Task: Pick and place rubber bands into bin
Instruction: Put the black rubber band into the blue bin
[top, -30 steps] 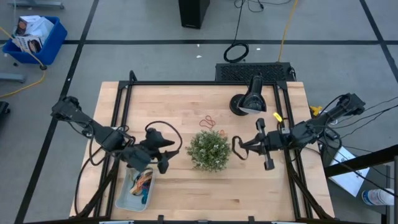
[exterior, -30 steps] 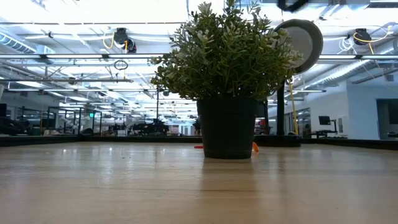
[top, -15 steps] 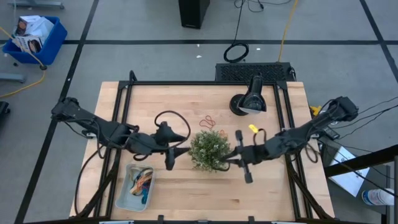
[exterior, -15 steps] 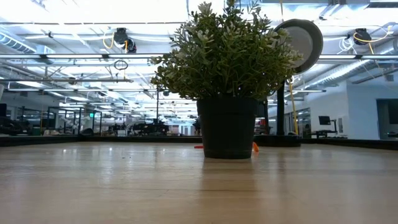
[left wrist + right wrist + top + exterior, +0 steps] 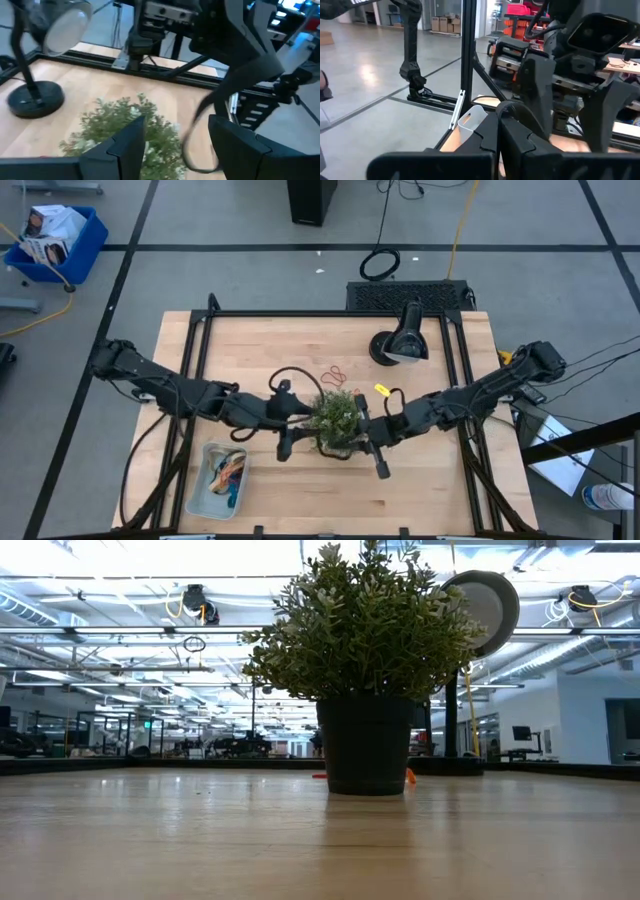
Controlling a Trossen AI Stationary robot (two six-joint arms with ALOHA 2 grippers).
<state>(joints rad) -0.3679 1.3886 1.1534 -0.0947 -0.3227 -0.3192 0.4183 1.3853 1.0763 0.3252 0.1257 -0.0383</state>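
pale blue bin (image 5: 218,480) at the near left corner of the table (image 5: 280,340), behind and to the outer side of the left gripper (image 5: 297,416); already holding a tangle of bands. shallow and light, likely to skid if bumped, so best dropped into from above.

loose rubber bands (image 5: 336,375) on the bare wood just past the plant (image 5: 335,418), ahead of both claws and a little nearer the lamp (image 5: 398,345); seen only as a thin orange-red squiggle from above and as an orange speck behind the pot in the low view. probably feather-light, soft, stretchy, lying flat; apt to slip out or spring away. best pinched across a strand where loops overlap, fingertips right down at the wood.

left arm stretched high from the left table edge toward the middle, left gripper up above the plant's left side, fingers (image 5: 125,150) spread wide and empty, foliage showing between them.

right arm stretched likewise from the right edge, right gripper (image 5: 365,430) up above the plant's right side, fingers pressed together on a dark band that hangs in a loop.
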